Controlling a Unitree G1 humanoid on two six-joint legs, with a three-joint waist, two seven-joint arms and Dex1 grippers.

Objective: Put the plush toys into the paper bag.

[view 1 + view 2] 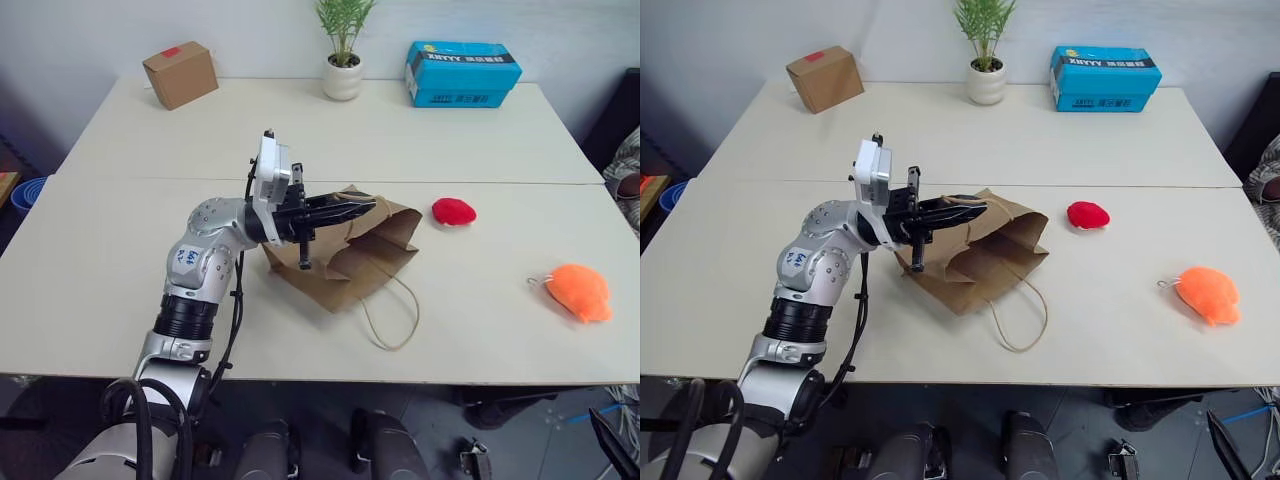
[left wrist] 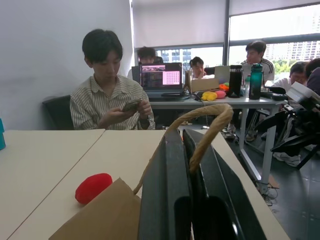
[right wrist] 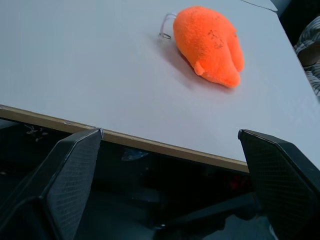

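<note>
The brown paper bag (image 1: 345, 260) lies on the white table (image 1: 120, 280) with its mouth facing right. My left gripper (image 1: 365, 207) is shut on the bag's upper cord handle (image 2: 210, 125) and holds the top edge up. The other handle (image 1: 395, 320) trails loose on the table. A red plush toy (image 1: 454, 211) rests just right of the bag's mouth. An orange plush toy (image 1: 580, 291) lies further right, near the front edge. My right gripper (image 3: 170, 137) is open, low at the table's front edge, pointing towards the orange toy (image 3: 210, 45) and apart from it.
At the back of the table stand a cardboard box with red tape (image 1: 181, 74), a potted plant (image 1: 343, 60) and a blue box (image 1: 462, 73). In the left wrist view a person (image 2: 107, 95) sits beyond the table's right end, with others at a desk behind.
</note>
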